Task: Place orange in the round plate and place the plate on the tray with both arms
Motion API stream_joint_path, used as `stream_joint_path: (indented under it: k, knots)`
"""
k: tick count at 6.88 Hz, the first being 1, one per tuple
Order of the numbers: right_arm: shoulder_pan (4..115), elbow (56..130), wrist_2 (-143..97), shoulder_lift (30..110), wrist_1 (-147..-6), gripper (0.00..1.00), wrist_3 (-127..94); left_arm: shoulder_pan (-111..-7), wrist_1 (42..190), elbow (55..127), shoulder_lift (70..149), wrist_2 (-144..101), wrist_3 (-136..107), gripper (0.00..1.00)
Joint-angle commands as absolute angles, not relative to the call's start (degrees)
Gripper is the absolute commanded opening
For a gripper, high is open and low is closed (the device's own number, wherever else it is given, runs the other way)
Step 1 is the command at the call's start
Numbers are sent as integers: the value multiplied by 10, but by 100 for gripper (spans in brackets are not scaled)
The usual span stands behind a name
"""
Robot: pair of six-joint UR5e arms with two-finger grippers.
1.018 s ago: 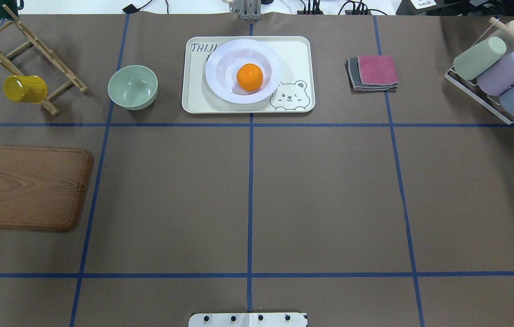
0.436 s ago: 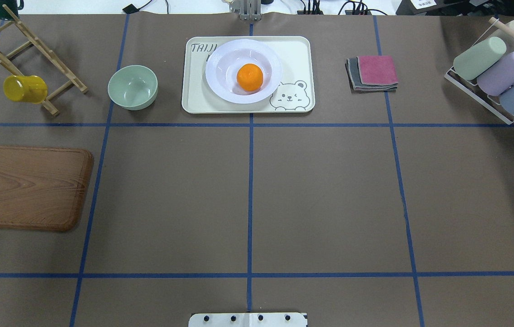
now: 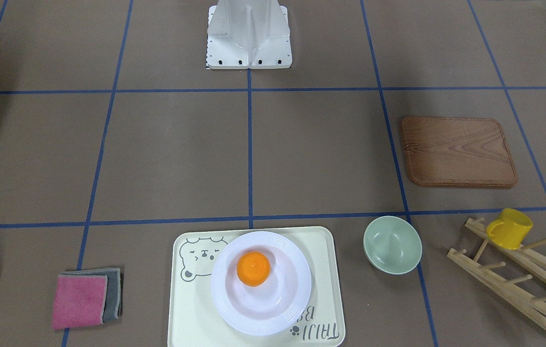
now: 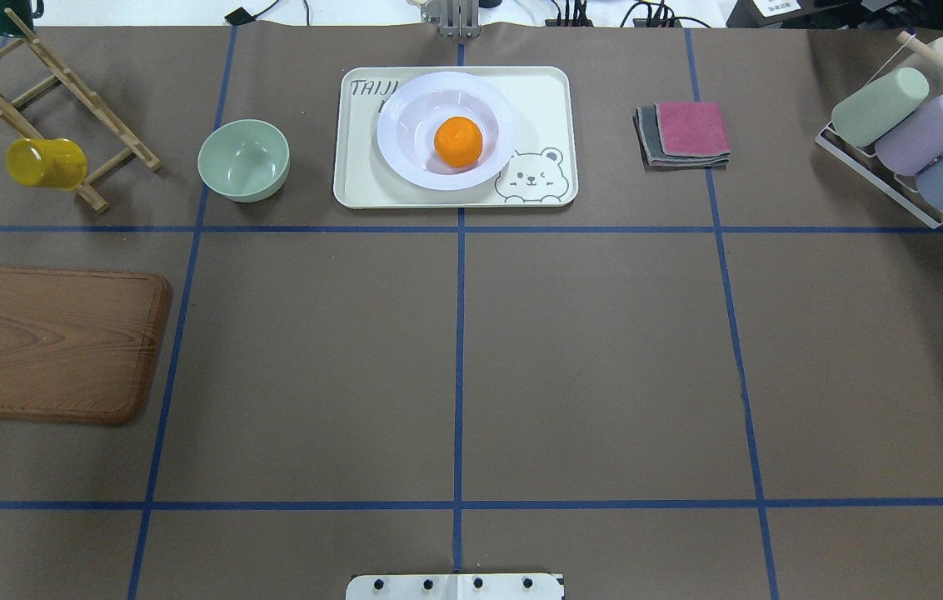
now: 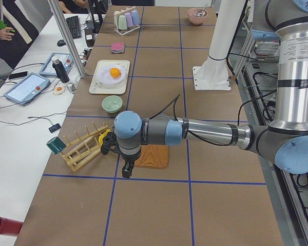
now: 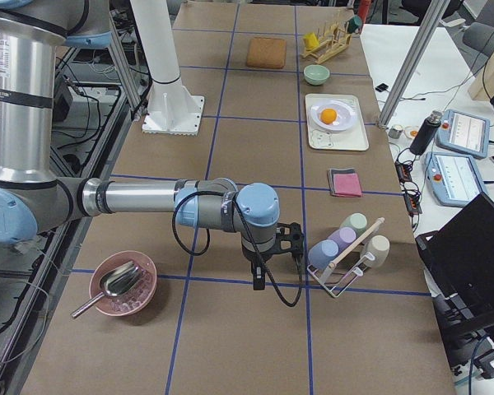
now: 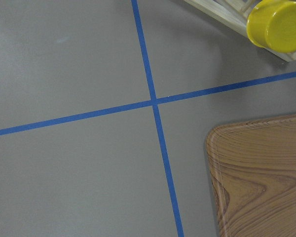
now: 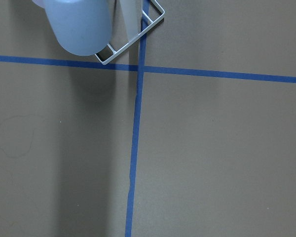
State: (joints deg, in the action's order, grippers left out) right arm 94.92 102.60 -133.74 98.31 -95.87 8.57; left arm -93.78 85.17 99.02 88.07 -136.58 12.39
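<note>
The orange [image 4: 458, 140] lies in the sunken centre of the white round plate [image 4: 401, 156], and the plate stands on the cream bear tray [image 4: 549, 98] at the table's far middle. The front-facing view shows the same: orange [image 3: 253, 268], plate [image 3: 294, 299], tray [image 3: 190, 314]. Neither arm shows in the overhead or front-facing view. My left gripper [image 5: 125, 172] hangs over the table's left end, near the wooden board. My right gripper [image 6: 258, 281] hangs over the right end beside the cup rack. Only the side views show either gripper, so I cannot tell if they are open or shut.
A pale green bowl [image 4: 243, 160] sits left of the tray, with a wooden rack holding a yellow mug [image 4: 45, 162] further left. The brown wooden board [image 4: 51, 343] lies at near left. Folded cloths [image 4: 685, 133] and a cup rack [image 4: 913, 133] are on the right.
</note>
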Motion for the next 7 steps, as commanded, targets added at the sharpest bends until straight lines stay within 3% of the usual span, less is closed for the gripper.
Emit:
stream_joint_path:
  k: [1, 7]
  knots:
    - [949, 1027, -1336, 983, -958, 100, 83, -938, 852, 991, 881, -1366, 124, 98]
    - [949, 1026, -1337, 983, -959, 100, 82, -938, 852, 1001, 880, -1362, 124, 98]
